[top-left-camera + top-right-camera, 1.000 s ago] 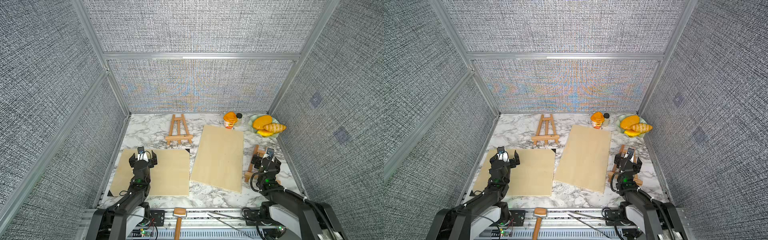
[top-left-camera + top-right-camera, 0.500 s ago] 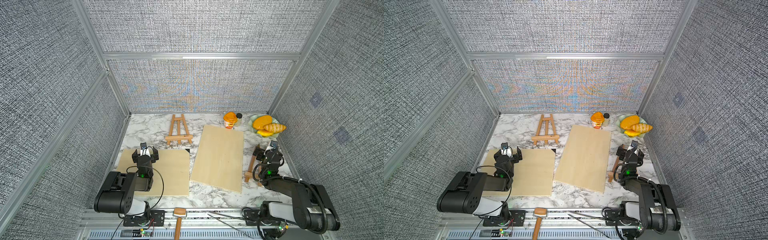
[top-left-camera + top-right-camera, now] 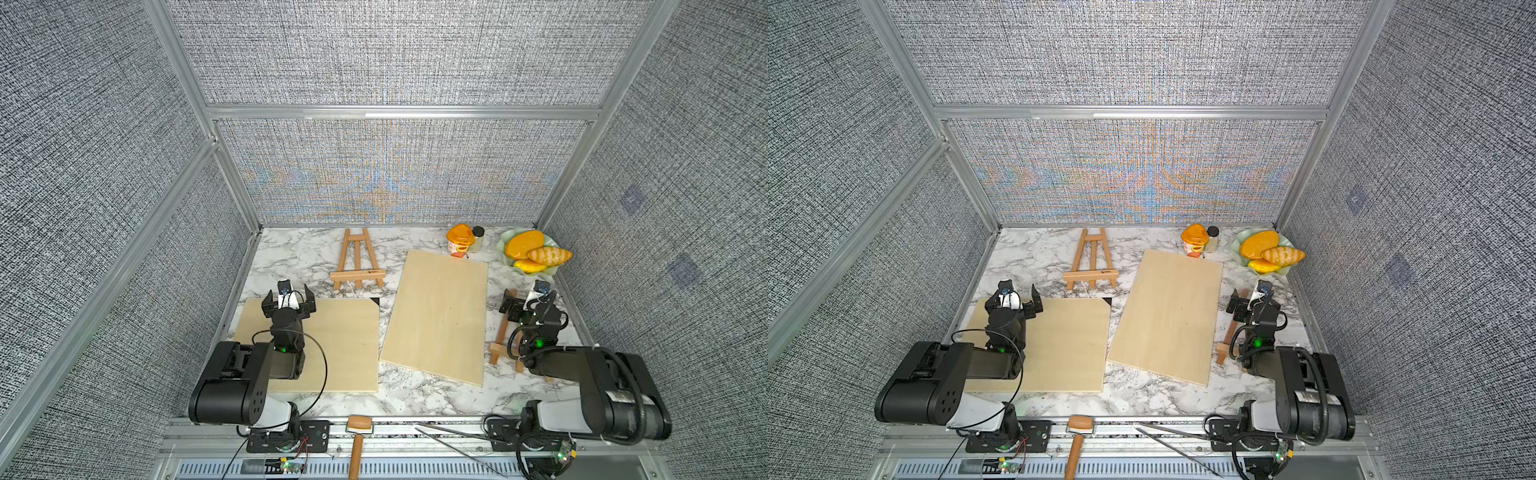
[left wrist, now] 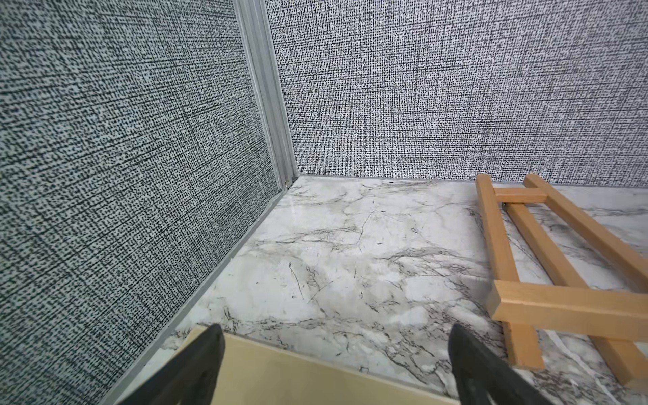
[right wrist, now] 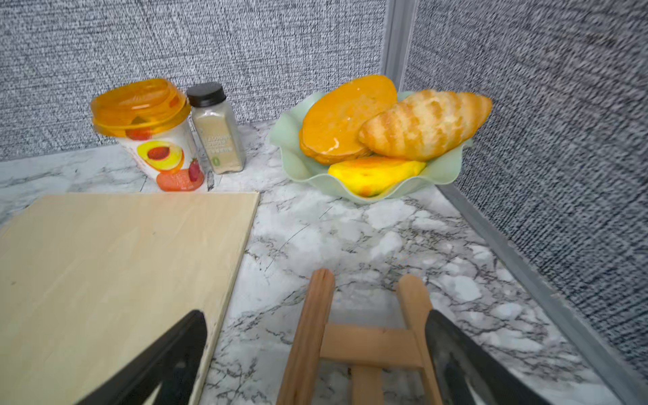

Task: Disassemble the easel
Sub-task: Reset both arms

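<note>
counter (image 3: 291,257): marble-look, glossy, smooth
easel (image 3: 357,273): bare pale wood, smooth, matt
boards (image 3: 436,316): pale wood, matt
walls (image 3: 395,166): woven grey cloth, rough
frame (image 3: 399,112): dull silver metal
bowl (image 5: 438,171): green plastic, slight sheen
cup lid (image 5: 138,101): clear orange plastic, glossy

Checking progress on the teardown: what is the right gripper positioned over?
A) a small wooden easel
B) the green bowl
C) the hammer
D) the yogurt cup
A: the right wrist view shows the small wooden easel lying just below the open right gripper.
</note>
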